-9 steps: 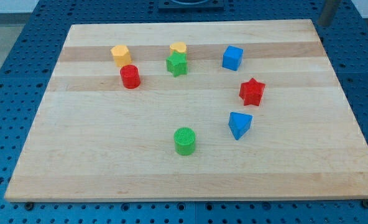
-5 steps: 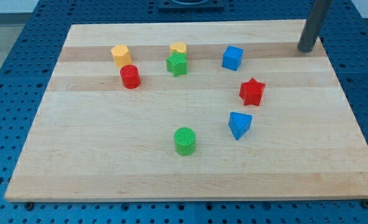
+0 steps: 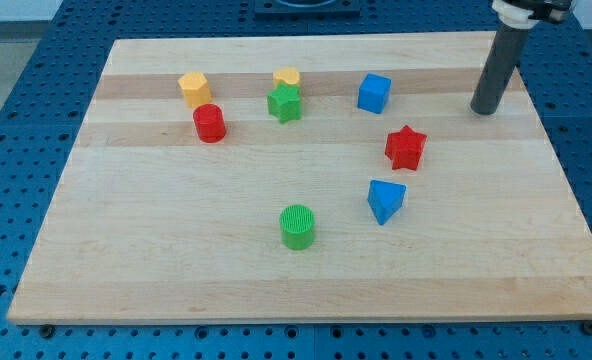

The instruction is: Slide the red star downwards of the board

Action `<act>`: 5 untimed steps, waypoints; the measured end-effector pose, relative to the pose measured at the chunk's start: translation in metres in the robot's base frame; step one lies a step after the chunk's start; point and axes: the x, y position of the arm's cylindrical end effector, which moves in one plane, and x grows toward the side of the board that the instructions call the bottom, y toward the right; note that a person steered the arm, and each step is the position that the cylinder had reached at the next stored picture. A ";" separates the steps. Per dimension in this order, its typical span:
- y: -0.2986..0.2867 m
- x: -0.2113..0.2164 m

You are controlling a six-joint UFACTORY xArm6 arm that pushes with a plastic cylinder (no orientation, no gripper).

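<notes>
The red star (image 3: 405, 147) lies on the wooden board (image 3: 176, 270), right of the middle. My tip (image 3: 485, 110) rests on the board up and to the right of the star, well apart from it. The dark rod rises from the tip to the view's top edge. A blue triangular block (image 3: 385, 200) sits just below the star. A blue cube (image 3: 374, 93) sits above and to the left of the star.
A yellow hexagonal block (image 3: 193, 88), a red cylinder (image 3: 210, 123), a yellow block (image 3: 287, 78) and a green star (image 3: 285, 102) stand in the upper left part. A green cylinder (image 3: 297, 226) stands lower middle.
The rod has come in from the view's top right corner and moved down and left onto the board, toward the red star. No block has moved.
</notes>
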 end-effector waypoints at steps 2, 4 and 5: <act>-0.002 -0.002; -0.031 -0.011; -0.064 -0.003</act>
